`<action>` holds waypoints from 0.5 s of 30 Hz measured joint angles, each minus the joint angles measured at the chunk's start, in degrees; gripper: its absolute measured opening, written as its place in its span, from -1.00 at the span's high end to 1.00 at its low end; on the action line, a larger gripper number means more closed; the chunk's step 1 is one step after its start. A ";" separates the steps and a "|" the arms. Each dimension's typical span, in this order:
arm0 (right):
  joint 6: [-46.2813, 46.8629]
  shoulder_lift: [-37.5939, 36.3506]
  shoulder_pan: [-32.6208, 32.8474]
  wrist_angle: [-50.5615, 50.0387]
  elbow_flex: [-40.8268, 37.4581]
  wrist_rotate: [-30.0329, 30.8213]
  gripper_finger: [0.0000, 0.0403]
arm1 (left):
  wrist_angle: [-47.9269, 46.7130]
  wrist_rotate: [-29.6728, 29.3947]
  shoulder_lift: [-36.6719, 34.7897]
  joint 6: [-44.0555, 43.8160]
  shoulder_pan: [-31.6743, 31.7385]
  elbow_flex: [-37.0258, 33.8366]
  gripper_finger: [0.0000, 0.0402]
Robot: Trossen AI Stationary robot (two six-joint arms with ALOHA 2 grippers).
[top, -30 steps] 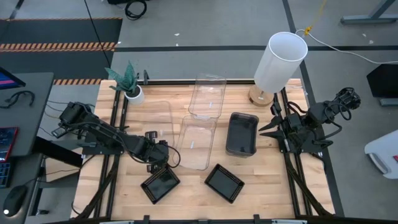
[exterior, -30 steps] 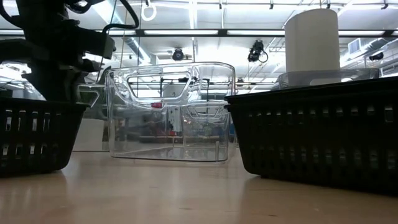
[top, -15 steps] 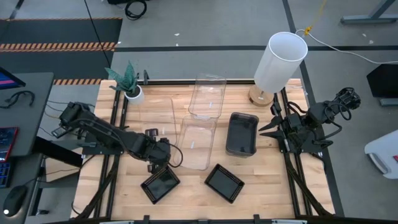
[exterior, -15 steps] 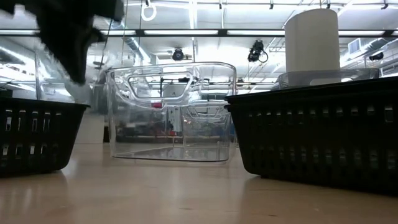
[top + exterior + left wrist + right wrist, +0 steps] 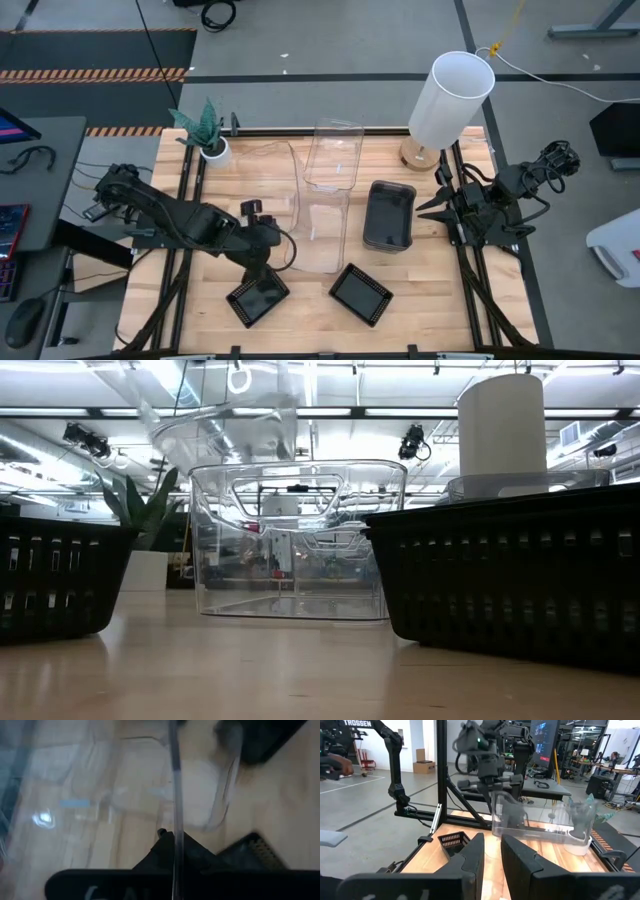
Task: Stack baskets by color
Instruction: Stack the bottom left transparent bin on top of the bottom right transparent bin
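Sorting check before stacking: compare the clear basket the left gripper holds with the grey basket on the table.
The clear basket is see-through, lifted and tilted in the left gripper; the grey basket is smoky dark, flat on the table, untouched. Both are rectangular plastic bins.

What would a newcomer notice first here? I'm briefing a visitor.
The left gripper, shut on a clear basket, holds it lifted and tilted above the table's left half. The tall white lamp shade stands at the far right corner. The right gripper waits at the right edge beside the grey basket.
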 joint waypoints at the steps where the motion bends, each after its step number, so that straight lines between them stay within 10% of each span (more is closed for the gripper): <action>1: -0.01 0.00 0.00 0.00 0.00 0.01 0.65 | 2.02 -0.20 -0.02 0.77 -0.15 0.06 0.97; 15: -0.01 0.00 0.00 -0.02 0.00 0.00 0.65 | 18.84 -1.38 10.75 7.40 -0.67 0.04 0.96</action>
